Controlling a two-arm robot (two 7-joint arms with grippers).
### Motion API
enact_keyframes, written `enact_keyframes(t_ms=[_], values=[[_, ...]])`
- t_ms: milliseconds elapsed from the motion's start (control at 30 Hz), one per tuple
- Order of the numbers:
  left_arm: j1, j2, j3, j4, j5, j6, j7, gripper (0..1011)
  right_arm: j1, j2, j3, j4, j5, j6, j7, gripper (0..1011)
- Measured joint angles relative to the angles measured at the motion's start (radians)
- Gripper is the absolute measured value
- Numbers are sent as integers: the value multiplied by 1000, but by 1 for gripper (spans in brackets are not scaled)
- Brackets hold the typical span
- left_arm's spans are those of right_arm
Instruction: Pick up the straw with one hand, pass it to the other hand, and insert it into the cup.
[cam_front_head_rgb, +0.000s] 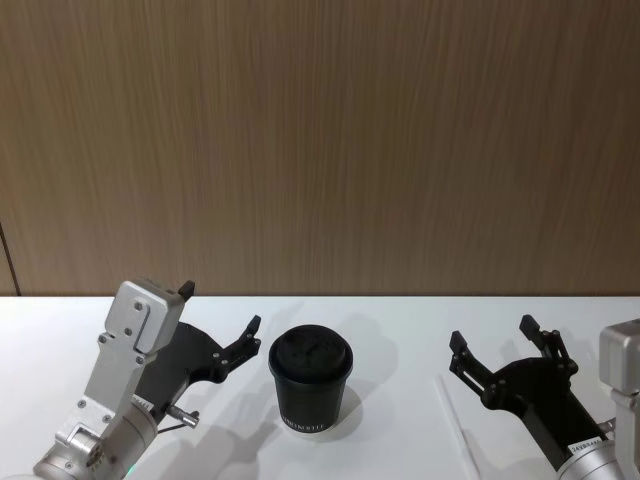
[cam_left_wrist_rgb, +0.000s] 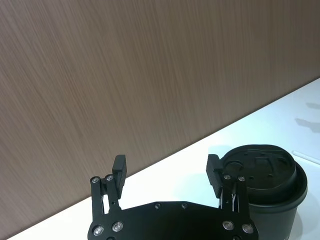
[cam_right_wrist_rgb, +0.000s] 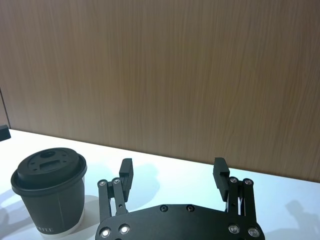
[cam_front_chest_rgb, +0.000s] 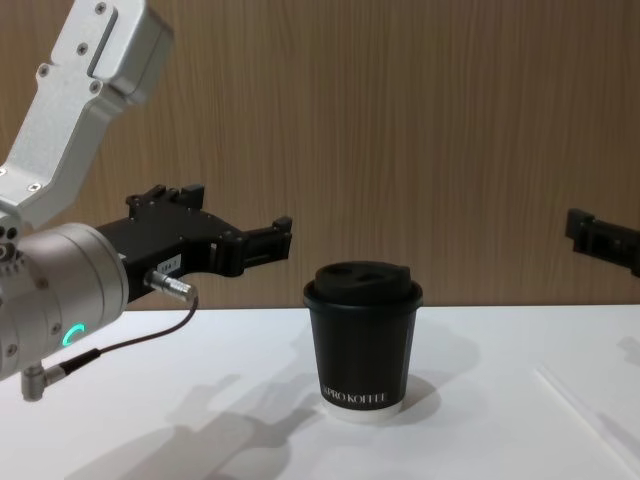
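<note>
Head view: the straw lies flat on the table, between the cup and the right gripper, close to that gripper's inner finger. Its long axis runs roughly away from the robot, with the near end slanting to the right. The right gripper is spread wide and empty. The left gripper, also wide and empty, sits on the other side of the cup, so the right arm is clearly the nearer one.

Left wrist view: the left gripper stands wide with nothing between its fingers. The cup is just beside one finger, and the straw is a thin white line on the table beyond it.

Right wrist view: the right gripper gapes wide and empty, with the cup off to one side.

Chest view: the straw shows faintly on the table to the right of the cup. The right gripper hangs well above it, and the left gripper is raised left of the cup. The pickup likely needs the right gripper to descend with its fingers set across the straw's axis.
</note>
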Motion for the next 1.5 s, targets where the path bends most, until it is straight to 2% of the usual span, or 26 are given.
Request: enact_keyframes(t_ms=[1233,1500], values=[[0,0,0,0,0,0,0,1003,0,1,1,-1,0,2,1,1001],[0,0,0,0,0,0,0,1003,3,15,13,-29,13,57,15,1001]])
